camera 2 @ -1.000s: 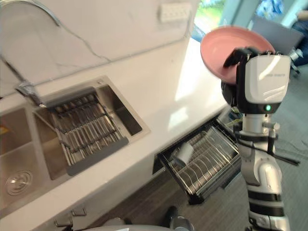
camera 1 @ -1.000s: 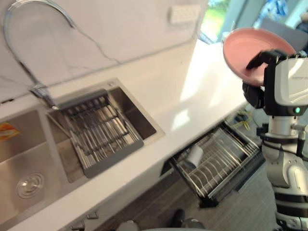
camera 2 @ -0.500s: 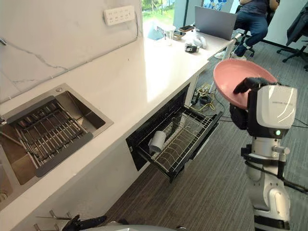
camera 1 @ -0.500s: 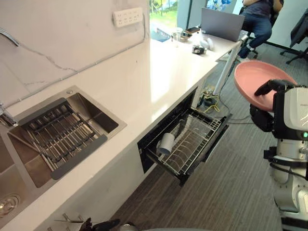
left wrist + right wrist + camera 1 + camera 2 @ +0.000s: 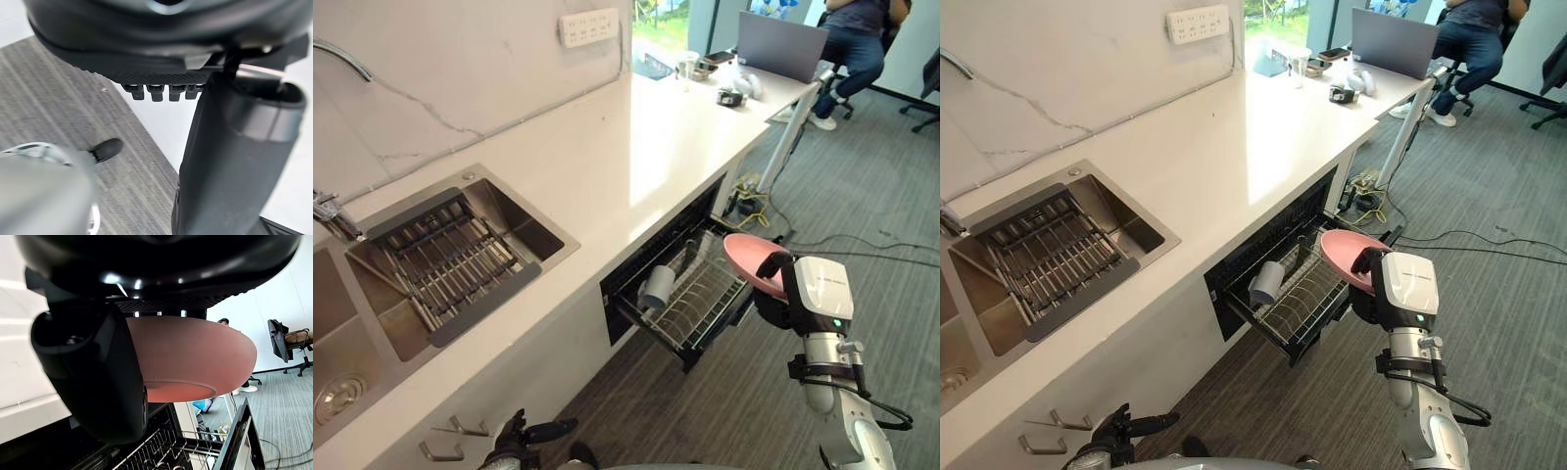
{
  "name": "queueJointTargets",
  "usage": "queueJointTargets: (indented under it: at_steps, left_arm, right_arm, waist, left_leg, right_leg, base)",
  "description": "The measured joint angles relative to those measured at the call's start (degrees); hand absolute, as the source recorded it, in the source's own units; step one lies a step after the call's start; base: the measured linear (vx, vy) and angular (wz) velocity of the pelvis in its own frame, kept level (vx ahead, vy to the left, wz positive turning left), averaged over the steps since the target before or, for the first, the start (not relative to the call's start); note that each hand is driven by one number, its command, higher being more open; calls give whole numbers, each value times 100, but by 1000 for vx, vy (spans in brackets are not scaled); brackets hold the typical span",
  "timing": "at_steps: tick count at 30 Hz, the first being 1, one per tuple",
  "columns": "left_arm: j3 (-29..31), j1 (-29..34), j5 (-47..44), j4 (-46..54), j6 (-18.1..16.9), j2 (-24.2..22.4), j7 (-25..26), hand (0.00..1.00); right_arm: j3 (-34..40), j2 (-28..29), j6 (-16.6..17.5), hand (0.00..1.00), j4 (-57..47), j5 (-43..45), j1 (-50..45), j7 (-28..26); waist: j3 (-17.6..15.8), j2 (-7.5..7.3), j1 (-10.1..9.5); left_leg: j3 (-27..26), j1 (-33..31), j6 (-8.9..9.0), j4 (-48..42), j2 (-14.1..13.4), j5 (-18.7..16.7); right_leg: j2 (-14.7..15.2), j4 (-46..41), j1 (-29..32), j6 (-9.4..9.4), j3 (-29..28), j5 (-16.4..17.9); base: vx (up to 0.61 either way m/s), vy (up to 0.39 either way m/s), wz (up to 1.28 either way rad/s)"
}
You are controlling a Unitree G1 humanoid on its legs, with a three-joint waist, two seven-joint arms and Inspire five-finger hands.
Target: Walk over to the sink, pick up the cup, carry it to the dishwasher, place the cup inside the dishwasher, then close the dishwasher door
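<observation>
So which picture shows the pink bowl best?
The right wrist view: the pink bowl looms close, pinched by the right hand. Both eye views show it from farther off, beside the dishwasher rack.

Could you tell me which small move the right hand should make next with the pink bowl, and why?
Probably ease the pink bowl down into the dishwasher rack. The right hand pinches it by the rim, seemingly just above the pulled-out rack's outer edge, and the bare wires there look free, since the cup lies at the end nearer the sink.
</observation>
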State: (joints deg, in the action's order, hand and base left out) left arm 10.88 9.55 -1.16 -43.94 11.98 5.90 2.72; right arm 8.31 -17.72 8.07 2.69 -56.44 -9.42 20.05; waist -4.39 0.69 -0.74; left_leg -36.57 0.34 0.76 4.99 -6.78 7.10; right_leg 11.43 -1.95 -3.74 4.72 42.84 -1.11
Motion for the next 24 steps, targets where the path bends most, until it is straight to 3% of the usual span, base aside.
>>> queueJointTargets:
  at_steps: [11, 17, 21, 24]
  left_arm:
    - [-476, -404, -225, -380, -58, -38, 119, 100]
    - [-610, -787, -477, -457, -104, -25, 119, 100]
    - [-613, -1020, -1229, -625, -41, -6, 250, 100]
    - [-609, -1028, -1306, -633, -35, 19, 256, 100]
  right_arm:
    - [-487, -229, -465, 0, 1674, 11, 1075, -9]
    - [-713, -419, -678, 0, 2432, 129, 2240, -65]
    - [-929, -544, -838, 0, 2664, 256, 2673, -289]
    - [-1027, -559, -942, 0, 2918, 341, 2843, -392]
  waist:
    - [-348, 160, -96]
    - [-629, 250, -177]
    - [-808, 277, -276]
    - [-839, 275, -288]
  left_leg:
    - [343, -454, -141, 17, 144, 95]
    - [462, -763, -250, 18, 238, 175]
    - [537, -881, -306, 18, 302, 217]
    - [622, -941, -347, -2, 332, 250]
  right_leg:
    - [399, -843, 527, -8, 167, 350]
    - [616, -1222, 888, -29, 199, 429]
    - [704, -1326, 996, -32, 235, 433]
    - [738, -1337, 1000, -32, 287, 433]
  base:
    - [-25, 47, 17]
    - [-56, 25, 12]
    - [-30, 12, 10]
    - [24, -9, 18]
